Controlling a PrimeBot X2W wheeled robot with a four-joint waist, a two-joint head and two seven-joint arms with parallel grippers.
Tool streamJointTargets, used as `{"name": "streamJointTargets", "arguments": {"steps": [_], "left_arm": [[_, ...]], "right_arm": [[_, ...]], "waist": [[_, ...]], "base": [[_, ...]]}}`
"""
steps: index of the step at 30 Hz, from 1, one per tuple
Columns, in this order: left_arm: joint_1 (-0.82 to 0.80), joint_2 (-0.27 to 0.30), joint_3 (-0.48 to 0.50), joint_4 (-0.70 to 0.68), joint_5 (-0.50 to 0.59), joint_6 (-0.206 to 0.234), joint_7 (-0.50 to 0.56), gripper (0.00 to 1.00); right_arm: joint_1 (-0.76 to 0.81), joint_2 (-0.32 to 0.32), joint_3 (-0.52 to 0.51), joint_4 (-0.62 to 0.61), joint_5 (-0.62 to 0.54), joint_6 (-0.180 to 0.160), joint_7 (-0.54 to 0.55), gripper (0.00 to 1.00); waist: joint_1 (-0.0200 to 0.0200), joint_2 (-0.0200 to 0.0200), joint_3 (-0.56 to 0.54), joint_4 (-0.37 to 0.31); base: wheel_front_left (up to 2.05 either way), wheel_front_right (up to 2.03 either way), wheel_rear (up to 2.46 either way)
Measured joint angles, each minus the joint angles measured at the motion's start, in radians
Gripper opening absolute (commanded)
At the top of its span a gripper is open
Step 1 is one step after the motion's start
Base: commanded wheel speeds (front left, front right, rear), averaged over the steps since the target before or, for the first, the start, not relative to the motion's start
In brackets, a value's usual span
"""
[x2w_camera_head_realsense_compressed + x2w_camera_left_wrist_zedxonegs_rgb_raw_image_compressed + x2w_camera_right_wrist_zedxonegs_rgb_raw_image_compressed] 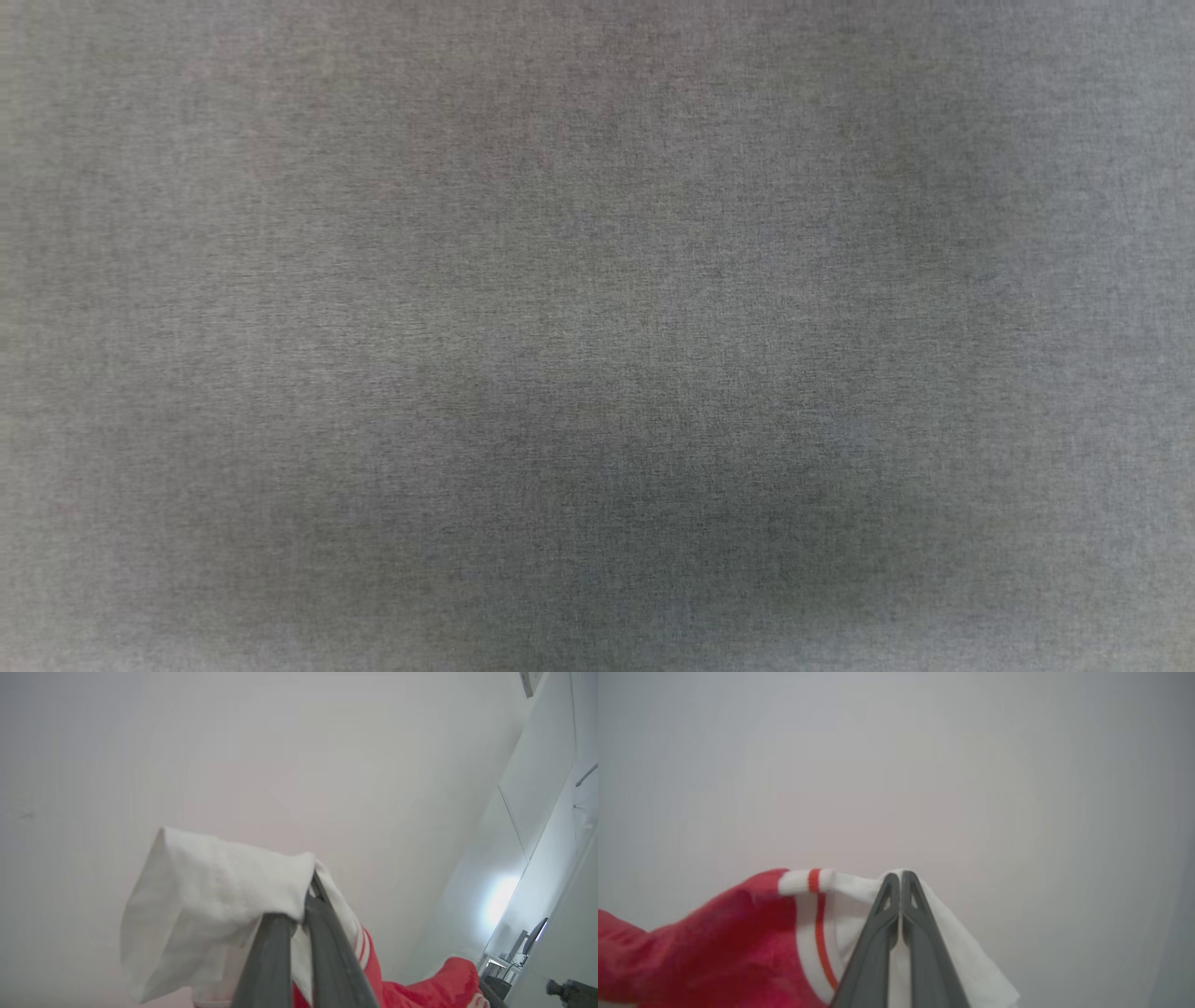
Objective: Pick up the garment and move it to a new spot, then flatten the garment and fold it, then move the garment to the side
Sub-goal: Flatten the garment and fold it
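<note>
The head view looks onto a grey woven surface. In the left wrist view, the left gripper is clamped on a white sleeve of the red jersey, held up against a pale wall. In the right wrist view, the right gripper pinches white fabric beside the jersey's striped trim.

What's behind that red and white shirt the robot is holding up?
Behind the shirt in both wrist views is a plain pale surface. Farther off in the left wrist view stands a monitor. Whatever lies directly behind the cloth is covered.
</note>
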Motion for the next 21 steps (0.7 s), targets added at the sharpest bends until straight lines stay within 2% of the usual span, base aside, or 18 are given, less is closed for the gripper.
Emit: {"name": "streamJointTargets", "arguments": {"steps": [6,11,16,19,21], "left_arm": [[0.220,0.055,-0.052,-0.126,-0.082,0.000,0.081,0.00],[0.494,0.111,-0.107,-0.275,-0.125,0.000,0.124,0.00],[0.774,0.176,-0.164,-0.426,-0.141,0.000,0.137,0.00],[0.916,0.209,-0.186,-0.500,-0.135,0.000,0.103,0.00],[1.002,0.236,-0.202,-0.534,-0.118,0.000,0.081,0.00]], "right_arm": [[0.113,-0.036,0.088,0.066,0.030,0.000,0.001,0.00],[0.320,-0.109,0.189,0.002,0.119,0.000,0.049,0.00],[0.630,-0.221,0.224,-0.204,0.241,0.000,0.157,0.00],[0.852,-0.277,0.183,-0.373,0.298,0.000,0.242,0.00],[1.003,-0.292,0.135,-0.488,0.327,0.000,0.307,0.00]], "waist": [[0.0000,0.0000,-0.027,0.016],[0.0000,0.0000,-0.060,0.030],[0.0000,0.0000,-0.110,0.041],[0.0000,0.0000,-0.139,0.046],[0.0000,0.0000,-0.158,0.049]], "base": [[0.00,0.00,0.00],[0.00,0.00,0.00],[0.00,0.00,0.00],[0.00,0.00,0.00],[0.00,0.00,0.00]]}}
